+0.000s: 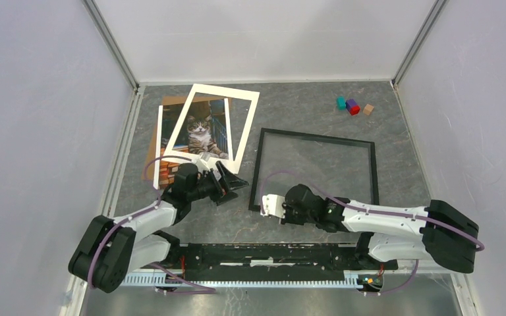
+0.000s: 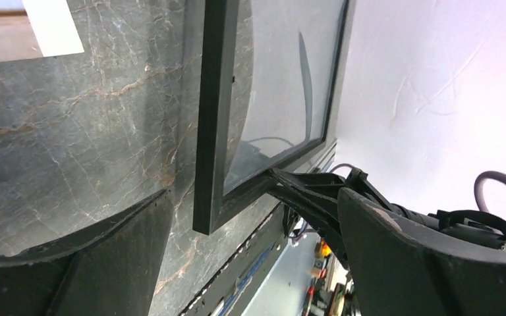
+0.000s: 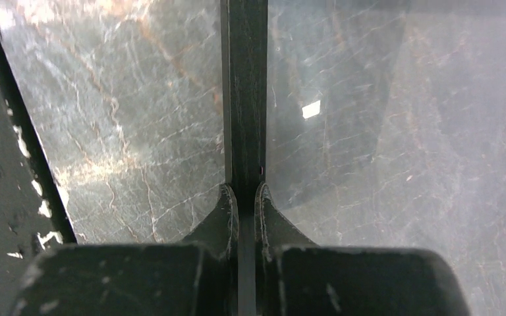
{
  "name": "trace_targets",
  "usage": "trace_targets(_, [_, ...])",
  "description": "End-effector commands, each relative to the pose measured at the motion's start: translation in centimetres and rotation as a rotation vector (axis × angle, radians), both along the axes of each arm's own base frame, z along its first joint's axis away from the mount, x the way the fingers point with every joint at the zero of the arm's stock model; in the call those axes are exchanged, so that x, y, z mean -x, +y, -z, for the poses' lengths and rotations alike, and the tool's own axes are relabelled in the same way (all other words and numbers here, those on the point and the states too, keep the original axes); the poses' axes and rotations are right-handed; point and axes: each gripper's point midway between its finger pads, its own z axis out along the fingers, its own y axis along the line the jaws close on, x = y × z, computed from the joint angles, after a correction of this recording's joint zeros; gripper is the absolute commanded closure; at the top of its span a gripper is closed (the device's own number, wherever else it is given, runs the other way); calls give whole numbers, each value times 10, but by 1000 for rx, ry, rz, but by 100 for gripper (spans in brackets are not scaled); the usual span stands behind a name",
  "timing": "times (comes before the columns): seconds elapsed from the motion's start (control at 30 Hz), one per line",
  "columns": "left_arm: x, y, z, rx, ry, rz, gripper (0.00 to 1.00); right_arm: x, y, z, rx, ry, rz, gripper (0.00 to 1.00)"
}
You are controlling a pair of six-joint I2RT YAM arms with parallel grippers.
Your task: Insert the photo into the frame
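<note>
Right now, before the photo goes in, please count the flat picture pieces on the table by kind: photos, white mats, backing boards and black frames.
photo: 1
white mat: 1
backing board: 1
black frame: 1
Total: 4

white mat (image 1: 249, 128), brown board (image 1: 171, 103), coloured blocks (image 1: 352, 106)
</note>
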Motion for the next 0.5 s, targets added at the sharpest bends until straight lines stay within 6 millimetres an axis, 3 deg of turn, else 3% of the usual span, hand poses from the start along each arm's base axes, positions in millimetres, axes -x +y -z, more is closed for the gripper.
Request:
trace_targets(0.0, [-25, 8, -46, 137, -168, -173, 0, -28, 33, -60, -189, -84, 117, 100])
trace_targets(0.2, [-23, 22, -50, 128, -187, -278, 0, -41, 46, -76, -246, -95, 159, 100])
trace_targets(0.47, [-15, 1, -34, 100, -134, -317, 0, -61, 63, -96, -310, -100, 196, 100])
